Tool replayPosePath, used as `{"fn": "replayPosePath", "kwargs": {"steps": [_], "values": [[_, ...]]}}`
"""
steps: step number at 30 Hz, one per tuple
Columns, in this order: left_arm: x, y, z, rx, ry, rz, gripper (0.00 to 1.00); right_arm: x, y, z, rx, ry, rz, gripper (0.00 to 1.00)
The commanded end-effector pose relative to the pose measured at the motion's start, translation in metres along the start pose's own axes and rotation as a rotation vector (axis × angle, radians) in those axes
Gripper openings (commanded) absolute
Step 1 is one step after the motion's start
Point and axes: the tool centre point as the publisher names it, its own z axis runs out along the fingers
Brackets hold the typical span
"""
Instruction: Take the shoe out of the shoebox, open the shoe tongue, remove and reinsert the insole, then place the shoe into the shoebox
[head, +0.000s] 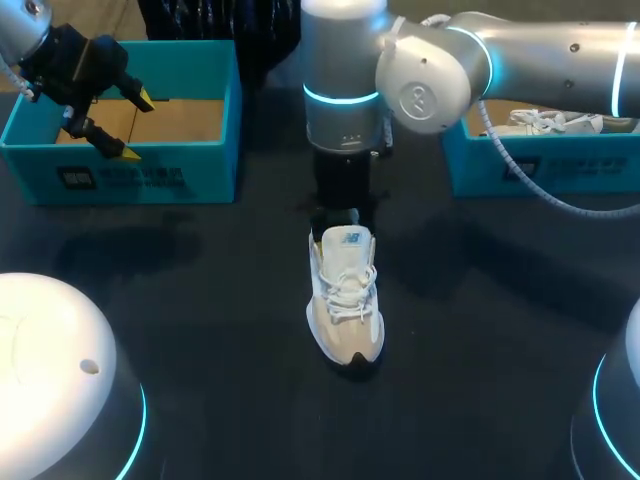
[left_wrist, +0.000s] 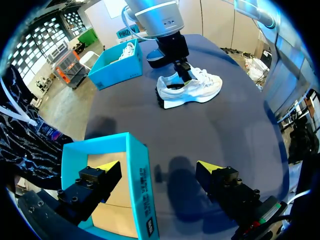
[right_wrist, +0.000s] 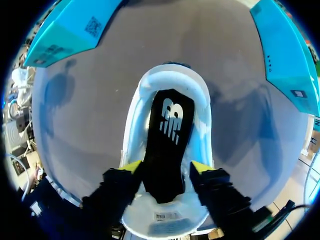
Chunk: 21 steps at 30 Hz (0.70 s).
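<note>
White shoe (head: 345, 300) standing upright at the middle of the table (head: 180, 330), toe towards the robot. The right gripper (right_wrist: 166, 167) sits at the heel opening, with the black insole (right_wrist: 168, 130) directly ahead of it; it is not gripping the insole. The left gripper (left_wrist: 159, 167), wide open and empty, hangs astride 1 wall of the left shoebox (head: 130, 170), well apart from the shoe

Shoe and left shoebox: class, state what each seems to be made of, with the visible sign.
The shoe: likely soft textile upper, matte white, with woven laces. The left shoebox: probably cardboard, matte teal outside, plain brown inside, thin flat walls.
</note>
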Motion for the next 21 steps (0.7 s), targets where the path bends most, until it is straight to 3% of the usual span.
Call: {"fn": "replayPosePath", "kwargs": {"steps": [1, 13, 21], "values": [[0.0, 0.0, -0.001, -0.003, 0.002, 0.0, 1.0, 0.003, 0.002, -0.002, 0.005, -0.007, -0.005, 1.0], [0.0, 0.0, -0.001, -0.003, 0.002, 0.0, 1.0, 0.003, 0.001, 0.0, 0.018, -0.012, -0.01, 1.0], [0.0, 0.0, -0.001, -0.003, 0.002, 0.0, 1.0, 0.001, -0.004, -0.016, -0.007, -0.04, 0.012, 1.0]]}}
